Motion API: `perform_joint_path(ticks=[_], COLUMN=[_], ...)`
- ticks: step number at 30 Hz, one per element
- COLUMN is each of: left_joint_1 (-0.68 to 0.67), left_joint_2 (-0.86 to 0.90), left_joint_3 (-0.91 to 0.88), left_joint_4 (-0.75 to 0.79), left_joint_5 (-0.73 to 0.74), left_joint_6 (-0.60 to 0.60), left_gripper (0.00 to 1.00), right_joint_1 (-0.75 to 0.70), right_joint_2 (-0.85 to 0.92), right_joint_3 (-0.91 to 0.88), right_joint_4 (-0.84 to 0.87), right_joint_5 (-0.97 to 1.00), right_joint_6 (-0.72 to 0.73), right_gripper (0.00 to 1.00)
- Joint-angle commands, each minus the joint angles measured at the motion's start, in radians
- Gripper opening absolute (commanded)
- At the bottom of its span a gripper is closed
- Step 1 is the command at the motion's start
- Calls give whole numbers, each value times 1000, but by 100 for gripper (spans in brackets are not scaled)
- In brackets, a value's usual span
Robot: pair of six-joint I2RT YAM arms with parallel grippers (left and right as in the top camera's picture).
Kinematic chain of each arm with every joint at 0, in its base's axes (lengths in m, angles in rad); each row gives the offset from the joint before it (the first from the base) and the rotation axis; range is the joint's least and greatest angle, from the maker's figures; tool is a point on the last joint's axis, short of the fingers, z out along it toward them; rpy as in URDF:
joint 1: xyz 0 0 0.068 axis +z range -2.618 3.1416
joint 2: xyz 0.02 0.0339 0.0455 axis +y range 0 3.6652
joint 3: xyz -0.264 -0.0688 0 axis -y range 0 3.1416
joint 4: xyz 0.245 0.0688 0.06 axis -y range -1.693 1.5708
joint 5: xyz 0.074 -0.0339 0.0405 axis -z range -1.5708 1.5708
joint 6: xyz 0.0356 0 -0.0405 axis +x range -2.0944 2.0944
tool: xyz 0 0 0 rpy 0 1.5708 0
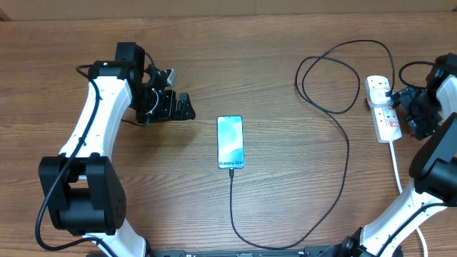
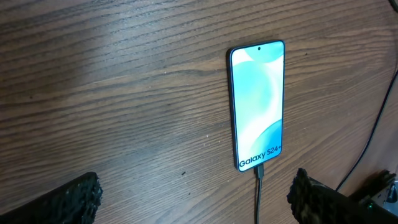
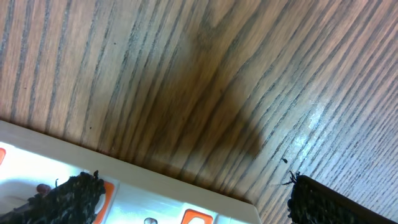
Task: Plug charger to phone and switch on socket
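The charger (image 1: 232, 207) tip sits in the phone (image 1: 230, 141), which lies flat at the table (image 1: 164, 182) centre; its plug end reaches the socket (image 1: 385, 118), far right. Left gripper (image 1: 191, 107) and right gripper (image 3: 205, 202) jaws are spread and empty, the right over the socket. Switch state is unreadable, so switching on is likely the step left.

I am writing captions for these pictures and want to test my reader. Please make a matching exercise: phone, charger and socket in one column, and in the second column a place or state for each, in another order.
1. phone
2. charger
3. socket

a. white with red, near the right edge of the table
b. flat at the centre, screen up and lit
c. thin and black, runs from the phone's lower edge and loops to the right

Pairs: 1-b, 2-c, 3-a
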Motion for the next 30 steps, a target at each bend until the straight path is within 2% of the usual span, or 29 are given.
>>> perform_joint_path(ticks=[1,20,25,30], left_joint_1=[0,0,0,0], left_joint_2=[-23,-23,-23,-23], left_joint_3=[3,3,3,2], left_joint_4=[1,1,1,1], left_joint_5=[-2,-2,-2,-2], left_joint_6=[-13,-13,-13,-13], left_gripper=[100,100,100,100], right_joint_1=[43,56,56,56], right_joint_2=[14,14,14,14], right_joint_3=[-14,-79,-84,-84], right_joint_4=[-20,-3,-6,-31], right_joint_5=[-24,-47,-146,-147], right_joint_6=[-16,-18,-102,-103], right_gripper=[100,100,100,100])
